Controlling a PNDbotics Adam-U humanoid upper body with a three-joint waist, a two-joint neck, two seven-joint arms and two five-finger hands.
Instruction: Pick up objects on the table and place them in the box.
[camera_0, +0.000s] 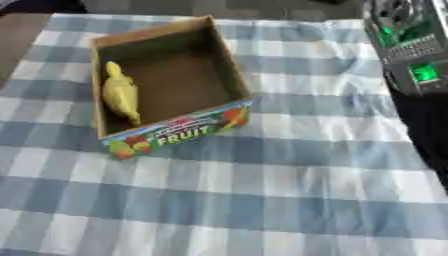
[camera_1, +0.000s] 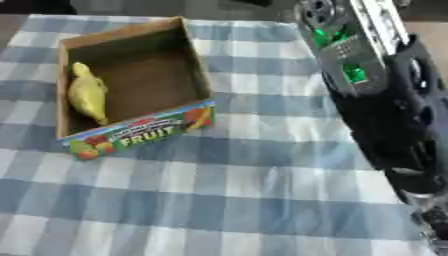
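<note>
Apparently I'm between picks: yellow object (camera_0: 121, 94) lies in the box (camera_0: 229, 70); right arm (camera_1: 385, 100) raised, its hand's state untellable; next needs another object.

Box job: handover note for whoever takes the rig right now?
Left hand: not in view.
Right hand: not clearly seen; only the right arm shows along the right edge, so its state cannot be told.
Box: open, upright on the checked cloth, left of centre.
Yellow item: lying inside the box against its left wall.
Done: that item is in the box.
Left: no other loose object shows on the cloth in either view; check beyond the frame before calling it finished.
</note>
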